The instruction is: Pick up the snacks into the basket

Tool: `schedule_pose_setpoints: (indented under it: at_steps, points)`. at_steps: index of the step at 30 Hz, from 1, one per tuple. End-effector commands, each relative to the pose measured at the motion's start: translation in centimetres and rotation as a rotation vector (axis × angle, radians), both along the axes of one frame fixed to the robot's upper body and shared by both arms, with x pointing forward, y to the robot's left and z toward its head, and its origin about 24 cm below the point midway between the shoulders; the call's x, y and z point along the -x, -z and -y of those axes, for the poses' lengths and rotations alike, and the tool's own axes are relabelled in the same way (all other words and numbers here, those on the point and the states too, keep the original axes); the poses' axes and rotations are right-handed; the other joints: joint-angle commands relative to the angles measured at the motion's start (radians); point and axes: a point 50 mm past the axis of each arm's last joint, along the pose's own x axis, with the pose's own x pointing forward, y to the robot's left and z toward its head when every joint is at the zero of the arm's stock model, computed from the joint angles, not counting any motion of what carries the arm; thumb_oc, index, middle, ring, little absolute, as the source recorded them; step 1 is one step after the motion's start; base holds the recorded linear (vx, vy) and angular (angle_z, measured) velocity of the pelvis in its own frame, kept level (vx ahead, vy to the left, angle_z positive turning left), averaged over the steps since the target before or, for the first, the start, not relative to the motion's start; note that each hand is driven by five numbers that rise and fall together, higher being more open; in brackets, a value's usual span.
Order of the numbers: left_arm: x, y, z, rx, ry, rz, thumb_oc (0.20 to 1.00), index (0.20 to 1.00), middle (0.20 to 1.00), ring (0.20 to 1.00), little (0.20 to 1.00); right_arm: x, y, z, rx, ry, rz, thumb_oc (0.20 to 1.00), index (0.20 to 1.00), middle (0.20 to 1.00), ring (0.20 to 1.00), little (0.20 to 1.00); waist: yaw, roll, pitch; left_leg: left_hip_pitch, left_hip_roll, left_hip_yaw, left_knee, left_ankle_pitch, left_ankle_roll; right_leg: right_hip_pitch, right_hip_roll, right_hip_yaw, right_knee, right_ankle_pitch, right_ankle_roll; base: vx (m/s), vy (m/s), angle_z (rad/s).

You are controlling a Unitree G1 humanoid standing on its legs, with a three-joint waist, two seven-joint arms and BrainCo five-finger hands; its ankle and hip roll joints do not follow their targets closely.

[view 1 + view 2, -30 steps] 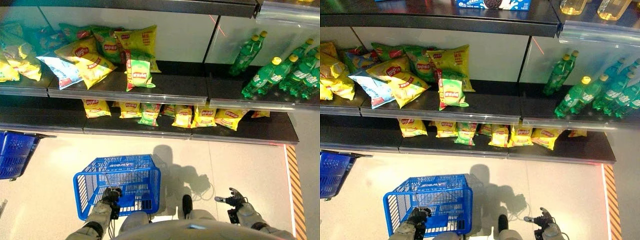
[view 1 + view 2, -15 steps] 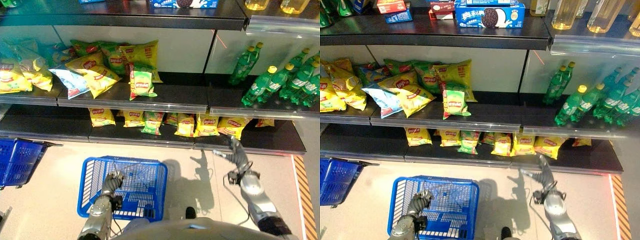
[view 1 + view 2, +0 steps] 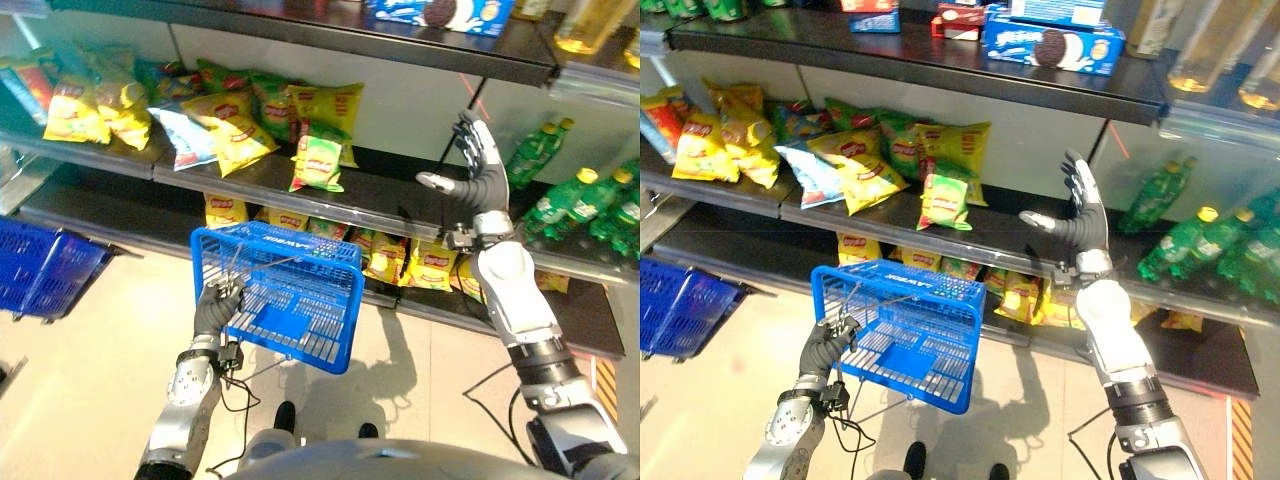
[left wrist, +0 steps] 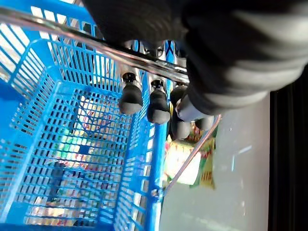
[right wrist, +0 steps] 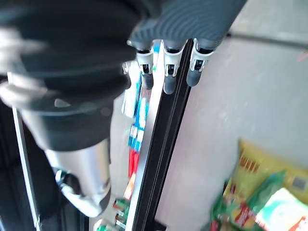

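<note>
**Operator:** Why is the basket (image 3: pixel 283 295) carried at that height?

**Technician:** The left hand (image 3: pixel 214 306) is clenched round the wire handle (image 4: pixel 120 45); the left wrist view shows the dark-tipped fingers (image 4: pixel 131 98) curled under the metal bar. Held this way, the basket hangs in front of the lower shelf (image 3: pixel 560 320), tilted, with its open top towards the robot. My judgement: it is placed there so that a bag taken from the shelf needs only a short transfer.

**Operator:** Where are the snacks?

**Technician:** All on the shelving. The yellow and green bags lie in a heap on the middle shelf (image 3: pixel 970 235), and a green snack bag (image 3: pixel 947 201) stands nearest its front edge. Smaller yellow packets (image 3: pixel 425 270) line the lower shelf behind the basket. No bag can be seen inside the basket.

**Operator:** And the right hand (image 3: pixel 1078 217)?

**Technician:** Released. Its fingers are straight and spread, thumb apart, raised in front of the middle shelf, well to the right of the green snack bag and left of the green bottles (image 3: pixel 565 200). It holds nothing.

**Operator:** Stage of the task?

**Technician:** Approach, most likely. The open posture suits a reach towards a bag; no grasp has been made.
</note>
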Motion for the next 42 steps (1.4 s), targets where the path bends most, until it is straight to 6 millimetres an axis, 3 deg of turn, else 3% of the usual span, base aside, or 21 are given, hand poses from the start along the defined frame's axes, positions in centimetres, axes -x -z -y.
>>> schedule_pose_setpoints:
  at_steps: [1, 5, 10, 17, 21, 24, 29, 33, 35, 42]
  points:
    - [-2.1, -8.8, -0.4, 0.002, 0.058, 0.433, 0.200, 0.200, 0.200, 0.200, 0.200, -2.3, -4.1, -0.6, -0.052, -0.005, 0.089, 1.000, 1.000, 1.000, 1.000, 1.000, 0.044, -0.024, 0.076, -0.074, -0.038, -0.016, 0.164, -0.149, 0.011, -0.085, -0.046, 0.011, 0.083, -0.042, 0.080, -0.17, -0.014, 0.20]
    - [-2.9, -10.1, -0.1, 0.016, 0.092, 0.490, 0.200, 0.200, 0.200, 0.200, 0.200, -4.4, -5.0, -0.3, -0.091, 0.048, 0.059, 1.000, 1.000, 1.000, 1.000, 1.000, 0.068, -0.023, 0.132, -0.147, -0.056, -0.043, 0.204, -0.140, 0.006, -0.142, -0.053, -0.010, 0.114, -0.038, 0.073, -0.16, -0.012, 0.30]
    - [-3.6, -11.7, 1.5, 0.063, 0.145, 0.573, 0.200, 0.200, 0.200, 0.200, 0.200, -6.6, -6.8, 2.8, -0.196, 0.231, 0.034, 1.000, 1.000, 1.000, 1.000, 1.000, 0.106, 0.003, 0.186, -0.228, -0.079, -0.095, 0.205, -0.107, -0.004, -0.203, -0.071, -0.068, 0.143, -0.028, 0.075, -0.02, 0.061, 0.61]
    - [-3.6, -13.1, 2.2, 0.096, 0.184, 0.640, 0.200, 0.200, 0.200, 0.200, 0.200, -7.8, -10.0, 6.6, -0.293, 0.363, 0.028, 1.000, 1.000, 1.000, 1.000, 1.000, 0.147, 0.006, 0.235, -0.277, -0.099, -0.108, 0.229, -0.112, -0.005, -0.217, -0.093, -0.086, 0.139, -0.026, 0.084, 0.06, 0.059, 0.21]
    - [-3.5, -13.3, 2.7, 0.103, 0.218, 0.650, 0.200, 0.200, 0.200, 0.200, 0.200, -7.7, -11.9, 8.6, -0.328, 0.406, 0.049, 1.000, 1.000, 1.000, 1.000, 1.000, 0.164, 0.003, 0.241, -0.295, -0.108, -0.119, 0.232, -0.115, -0.005, -0.216, -0.100, -0.101, 0.126, -0.022, 0.089, 0.10, 0.016, 0.20]
    - [-3.3, -13.5, 2.8, 0.092, 0.249, 0.650, 0.200, 0.200, 0.200, 0.200, 0.200, -6.9, -14.4, 10.9, -0.372, 0.449, 0.097, 1.000, 1.000, 1.000, 1.000, 1.000, 0.178, -0.007, 0.236, -0.311, -0.120, -0.136, 0.240, -0.122, -0.005, -0.206, -0.110, -0.124, 0.109, -0.023, 0.095, 0.12, 0.016, 0.14]
    - [-3.4, -13.4, 2.8, 0.087, 0.259, 0.639, 0.200, 0.200, 0.200, 0.200, 0.200, -6.0, -16.2, 13.2, -0.440, 0.525, 0.129, 1.000, 1.000, 1.000, 1.000, 1.000, 0.190, -0.013, 0.236, -0.333, -0.138, -0.146, 0.268, -0.142, 0.000, -0.201, -0.119, -0.140, 0.106, -0.030, 0.099, 0.08, 0.010, 0.17]
    - [-3.4, -13.5, 3.0, 0.090, 0.259, 0.639, 0.200, 0.200, 0.200, 0.200, 0.200, -6.0, -17.2, 13.2, -0.438, 0.541, 0.128, 1.000, 1.000, 1.000, 1.000, 1.000, 0.191, -0.017, 0.241, -0.348, -0.141, -0.142, 0.281, -0.150, 0.004, -0.205, -0.122, -0.138, 0.102, -0.027, 0.100, 0.04, -0.005, 0.05]
    - [-3.4, -13.8, 3.2, 0.095, 0.269, 0.647, 0.200, 0.200, 0.200, 0.200, 0.200, -5.7, -17.3, 14.3, -0.448, 0.573, 0.114, 1.000, 1.000, 1.000, 1.000, 1.000, 0.194, -0.016, 0.247, -0.360, -0.144, -0.143, 0.284, -0.149, 0.002, -0.211, -0.125, -0.141, 0.101, -0.025, 0.101, 0.00, -0.018, 0.01]
    - [-3.7, -14.5, 4.5, 0.112, 0.330, 0.675, 0.200, 0.200, 0.200, 0.200, 0.200, -4.9, -17.1, 16.6, -0.494, 0.587, 0.052, 1.000, 1.000, 1.000, 1.000, 1.000, 0.202, 0.023, 0.315, -0.442, -0.167, -0.154, 0.367, -0.174, 0.002, -0.292, -0.132, -0.155, 0.210, -0.070, 0.079, -0.03, -0.008, 0.08]
